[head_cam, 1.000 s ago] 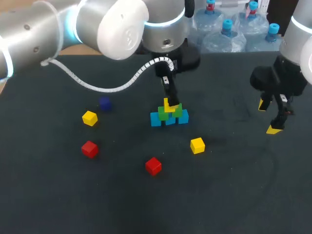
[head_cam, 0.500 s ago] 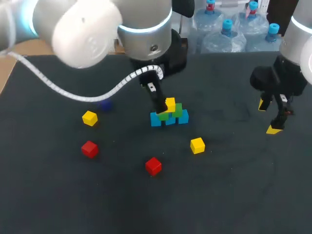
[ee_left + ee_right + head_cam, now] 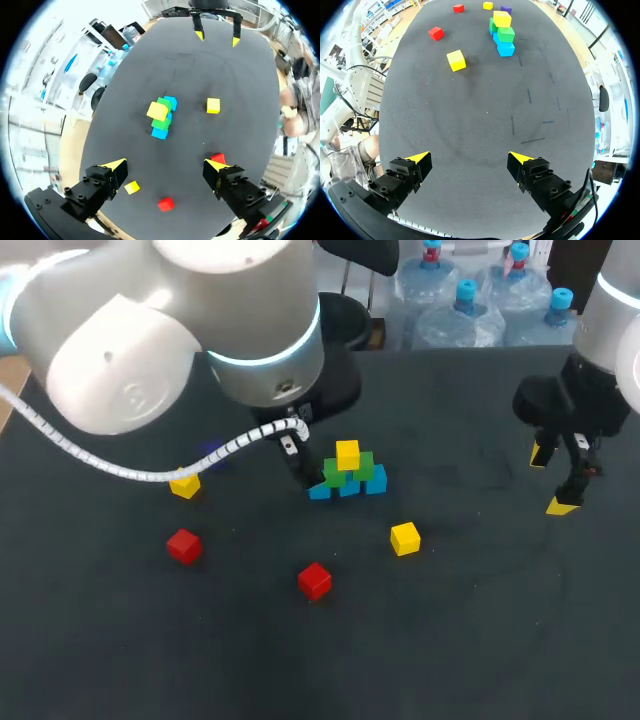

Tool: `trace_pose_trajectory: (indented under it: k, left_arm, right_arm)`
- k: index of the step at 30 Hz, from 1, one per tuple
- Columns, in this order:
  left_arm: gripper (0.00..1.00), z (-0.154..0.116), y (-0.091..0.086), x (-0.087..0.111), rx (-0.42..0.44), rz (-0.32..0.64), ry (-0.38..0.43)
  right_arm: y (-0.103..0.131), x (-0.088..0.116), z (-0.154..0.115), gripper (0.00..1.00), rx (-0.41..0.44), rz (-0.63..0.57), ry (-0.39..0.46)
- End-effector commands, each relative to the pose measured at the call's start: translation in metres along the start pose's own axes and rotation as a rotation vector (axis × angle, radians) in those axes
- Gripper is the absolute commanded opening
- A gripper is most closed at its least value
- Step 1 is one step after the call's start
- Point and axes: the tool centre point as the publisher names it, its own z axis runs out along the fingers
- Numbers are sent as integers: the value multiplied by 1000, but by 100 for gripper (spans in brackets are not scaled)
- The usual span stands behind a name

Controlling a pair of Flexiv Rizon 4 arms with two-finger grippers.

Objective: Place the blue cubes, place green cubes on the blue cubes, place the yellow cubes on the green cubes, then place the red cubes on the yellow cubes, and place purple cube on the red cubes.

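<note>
Stack (image 3: pixel 347 478): mid-table, with the blue cubes (image 3: pixel 376 481) in a row at the base, the green cubes (image 3: pixel 366 468) on them, and one of the yellow cubes (image 3: pixel 347 454) on top.
Left gripper (image 3: pixel 165 167): fingers wide apart with nothing between them; from the head view, one finger hangs just beside the stack's left end.
Right gripper (image 3: pixel 470 159): fingers apart and empty, well off to the stack's right.
Risk to stack: the near finger could clip the end blue cube if the arm swings sideways instead of lifting, and I reckon the whole pile would shift.
Risk to top layer: the stacked yellow sits across the two greens with little ledge to spare, so another set beside it may tip off.
Risk from cable (image 3: pixel 150 472): it passes over the far-left loose yellow and might drag it.
Blue count: three, as far as the head view shows.
Green count: two.
Yellow count: three, one stacked and two loose.
Red cubes (image 3: pixel 315 580): two, both loose on the table (image 3: pixel 470 640).
Purple cube (image 3: pixel 211 452): one, partly behind the left arm, well apart from the stack.
</note>
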Motion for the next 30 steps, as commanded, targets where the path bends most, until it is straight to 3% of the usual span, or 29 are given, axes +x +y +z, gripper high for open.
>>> trace_pose_trajectory:
  k: [1, 7, 18, 26, 30]
  left_arm:
    - [100, -14, 9, 35, -32, -94, 3]
    - [100, -11, 14, 65, -36, -221, 44]
    - [100, 14, 27, 86, -29, -283, 101]
    - [100, 19, 33, 85, 0, -278, 84]
    - [100, 19, 33, 85, 0, -278, 84]
  right_arm:
    - [0, 1, 0, 100, 2, 0, -1]
    - [0, 1, 0, 100, 2, 0, -1]
    - [0, 1, 0, 100, 2, 0, -1]
    - [0, 1, 0, 100, 2, 0, -1]
    - [15, -27, 4, 100, 11, -138, 28]
